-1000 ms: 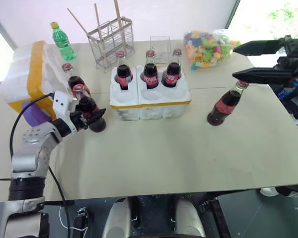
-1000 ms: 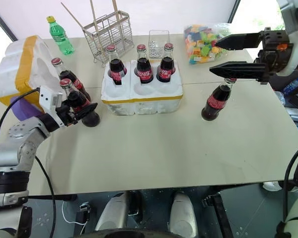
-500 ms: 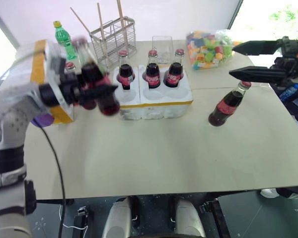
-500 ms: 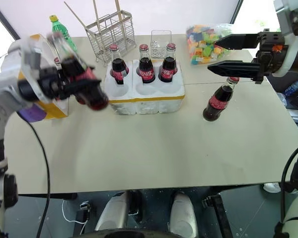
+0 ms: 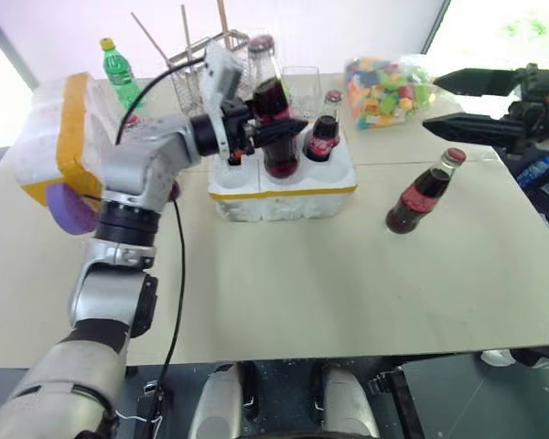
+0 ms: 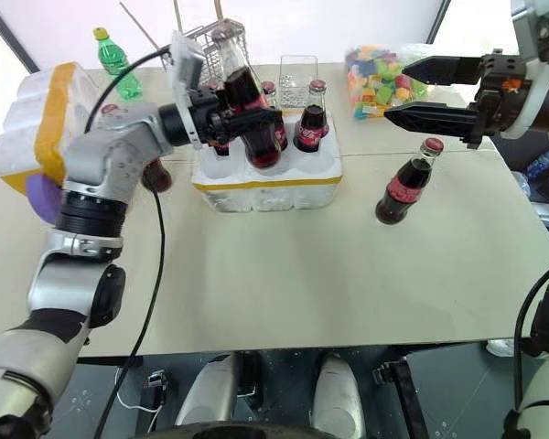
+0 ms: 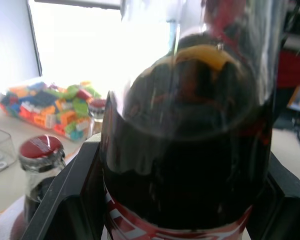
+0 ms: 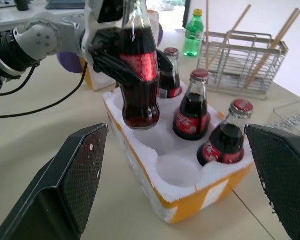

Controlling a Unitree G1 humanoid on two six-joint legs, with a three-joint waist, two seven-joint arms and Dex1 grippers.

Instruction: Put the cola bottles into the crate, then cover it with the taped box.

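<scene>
Crate (image 8: 190, 197), three cola bottles (image 8: 190, 112) inside

The near half of the table (image 5: 284, 293) is bare, giving free passage across the front. The crate (image 5: 284, 187) has bottles standing in its far row, blocking any approach from behind; its near row of holes looks empty, though one is partly hidden by the held bottle (image 5: 273, 110) hanging over it. On the left the taped box (image 5: 50, 137) walls off that edge. A lone bottle (image 5: 421, 192) stands in the open stretch to the right.
</scene>
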